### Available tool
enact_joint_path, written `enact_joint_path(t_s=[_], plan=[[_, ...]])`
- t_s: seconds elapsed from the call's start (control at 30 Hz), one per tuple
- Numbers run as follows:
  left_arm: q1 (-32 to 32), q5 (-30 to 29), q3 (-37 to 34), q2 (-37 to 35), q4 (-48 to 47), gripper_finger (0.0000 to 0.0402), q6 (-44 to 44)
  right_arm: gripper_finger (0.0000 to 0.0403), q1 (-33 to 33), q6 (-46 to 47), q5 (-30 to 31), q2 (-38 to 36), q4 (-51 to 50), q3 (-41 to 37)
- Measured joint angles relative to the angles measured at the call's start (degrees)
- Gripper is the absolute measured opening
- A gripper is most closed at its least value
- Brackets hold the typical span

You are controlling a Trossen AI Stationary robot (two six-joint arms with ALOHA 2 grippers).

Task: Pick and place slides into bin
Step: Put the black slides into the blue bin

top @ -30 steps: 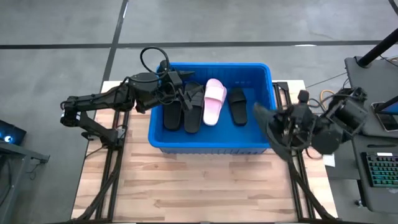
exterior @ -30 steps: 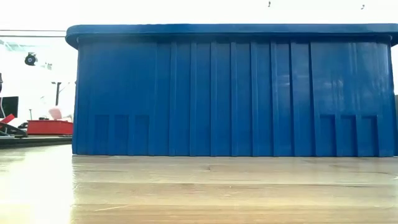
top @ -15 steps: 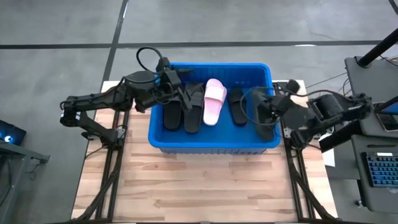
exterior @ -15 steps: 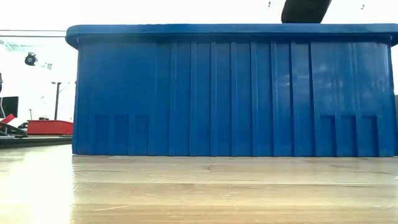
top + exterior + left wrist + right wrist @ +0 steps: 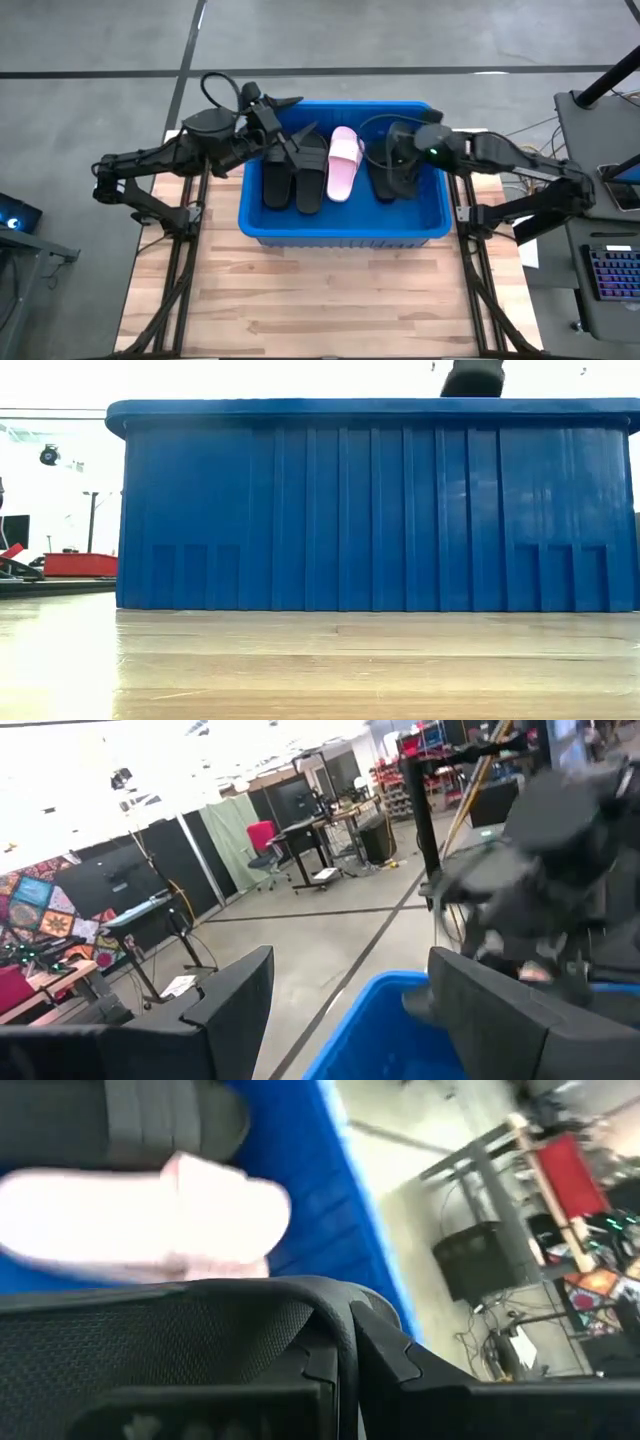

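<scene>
The blue bin (image 5: 340, 225) stands mid-table. Three black slides (image 5: 292, 180) and a pale pink slide (image 5: 345, 162) lie on its floor. Over the bin's right end my right gripper (image 5: 392, 160) is shut on another black slide (image 5: 150, 1350), which fills the lower part of the right wrist view. In the high view that slide merges with dark shapes (image 5: 385, 185) below it. My left gripper (image 5: 292, 120) is open and level above the bin's far left corner, with nothing between its fingers (image 5: 235, 1010). The low view shows the bin's wall (image 5: 370, 510). My right gripper holds the black slide by a curved edge (image 5: 335, 1330), right at its fingers. It comes from the table's right, slanting down. The slide is clear of the bin's rim. The gripper hides how the fingers sit and whether the slide touches anything below.
The bin takes up the table's far half. Bare wooden tabletop (image 5: 330, 300) lies in front of it. Part of the black slide in my right gripper (image 5: 473, 377) shows above the bin's rim. A desk with a keyboard (image 5: 610, 275) stands beyond the table's right edge.
My right gripper has swung from above the table's right side toward the left, over the bin's right wall and down. It turned as it went, carrying the black slide, which now hangs over the bin's right end. My left gripper has edged up and rolled a little.
</scene>
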Motion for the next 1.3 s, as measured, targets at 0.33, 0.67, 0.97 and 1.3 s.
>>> enact_joint_path(t_s=[0.33, 0.67, 0.97, 1.3], plan=[[0.0, -0.09, -0.17, -2.03, 0.02, 0.0251, -0.05, 0.0009, -14.26, -8.81, -20.53, 7.33, 12.57, -8.01], [0.0, -0.09, -0.2, -3.12, -0.33, 0.0251, 0.27, 0.0009, -19.76, -23.08, -21.77, 12.86, 23.41, -15.97], [0.0, -0.15, -0.27, -3.12, -0.37, 0.0251, 0.32, 0.0009, -22.91, -28.27, -21.71, 18.98, 35.28, -19.1], [0.0, -0.24, -0.31, -3.12, -1.44, 0.0251, 0.23, 0.0021, -24.96, -26.64, -21.99, 23.94, 35.06, -18.53]])
